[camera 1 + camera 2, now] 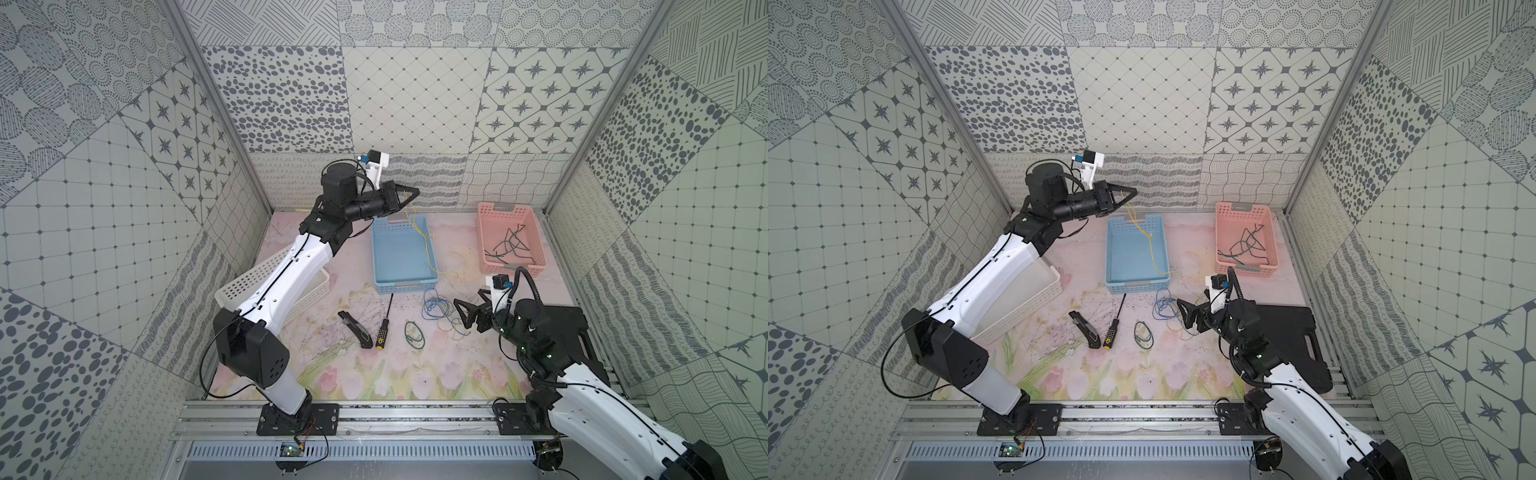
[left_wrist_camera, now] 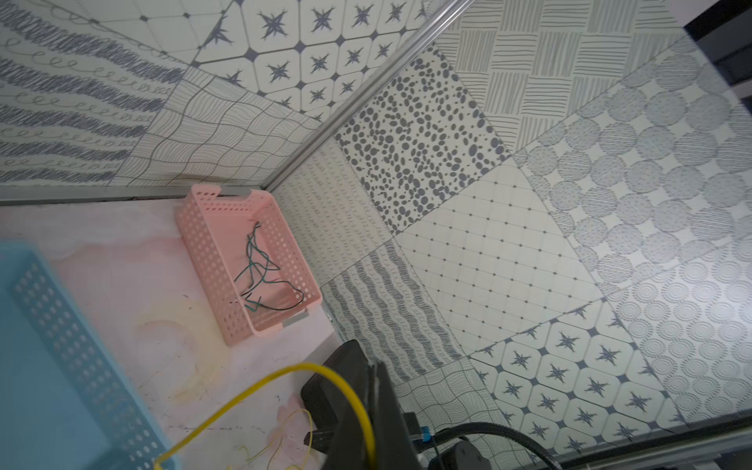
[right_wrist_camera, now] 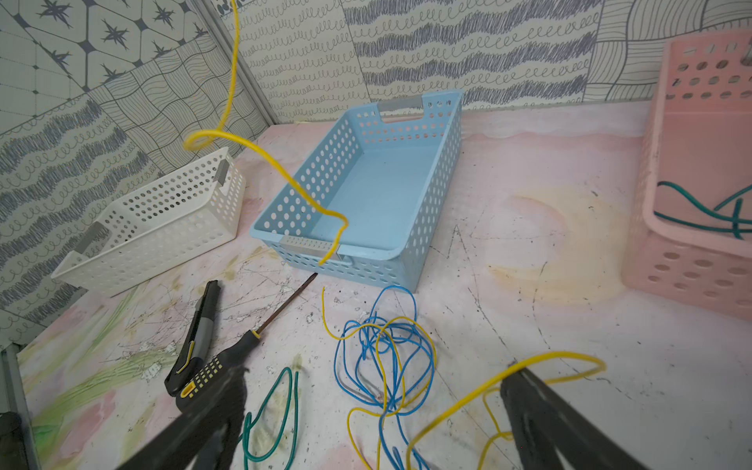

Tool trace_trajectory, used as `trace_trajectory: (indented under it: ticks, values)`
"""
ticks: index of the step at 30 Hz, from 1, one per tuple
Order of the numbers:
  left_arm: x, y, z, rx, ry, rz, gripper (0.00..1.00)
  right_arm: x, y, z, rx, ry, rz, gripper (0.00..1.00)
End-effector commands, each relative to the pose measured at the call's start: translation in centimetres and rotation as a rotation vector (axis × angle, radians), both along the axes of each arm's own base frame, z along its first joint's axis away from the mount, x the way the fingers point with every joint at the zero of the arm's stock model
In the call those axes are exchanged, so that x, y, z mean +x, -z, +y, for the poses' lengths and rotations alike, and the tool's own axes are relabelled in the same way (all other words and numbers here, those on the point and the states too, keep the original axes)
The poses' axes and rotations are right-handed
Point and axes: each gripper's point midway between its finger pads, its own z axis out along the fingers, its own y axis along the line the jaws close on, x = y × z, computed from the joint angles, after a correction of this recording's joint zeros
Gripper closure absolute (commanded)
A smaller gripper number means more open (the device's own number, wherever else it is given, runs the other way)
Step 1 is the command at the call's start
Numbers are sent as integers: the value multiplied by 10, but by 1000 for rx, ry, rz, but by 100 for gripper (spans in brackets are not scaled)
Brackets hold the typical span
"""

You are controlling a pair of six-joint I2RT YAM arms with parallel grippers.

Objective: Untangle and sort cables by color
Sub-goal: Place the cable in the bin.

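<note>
Yellow cable (image 3: 236, 61) hangs from my clamped left gripper (image 1: 415, 192) over the blue basket (image 1: 405, 286). Right gripper (image 1: 460, 316) gapes above the bench tangle (image 3: 382, 358); a yellow strand (image 3: 549, 360) across its finger could drag everything.

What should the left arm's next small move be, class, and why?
Probably shift it so the yellow cable hangs wholly inside the blue basket, if that is yellow's bin. The left fingers, raised and shut, hold it clear of the tangle, but its free end hangs outside the basket's near wall.
</note>
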Motion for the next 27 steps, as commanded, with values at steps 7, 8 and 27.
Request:
trace_trajectory:
  ticks: [7, 8, 27]
  values:
    - [91, 166, 28, 456, -237, 29, 100, 2, 12, 2, 8, -1, 47, 0]
    - [96, 175, 32, 473, -250, 45, 100, 3, 13, 2, 6, 1, 53, 0]
    - [101, 102, 50, 406, -259, -50, 100, 9, 25, 1, 6, 21, 95, 0]
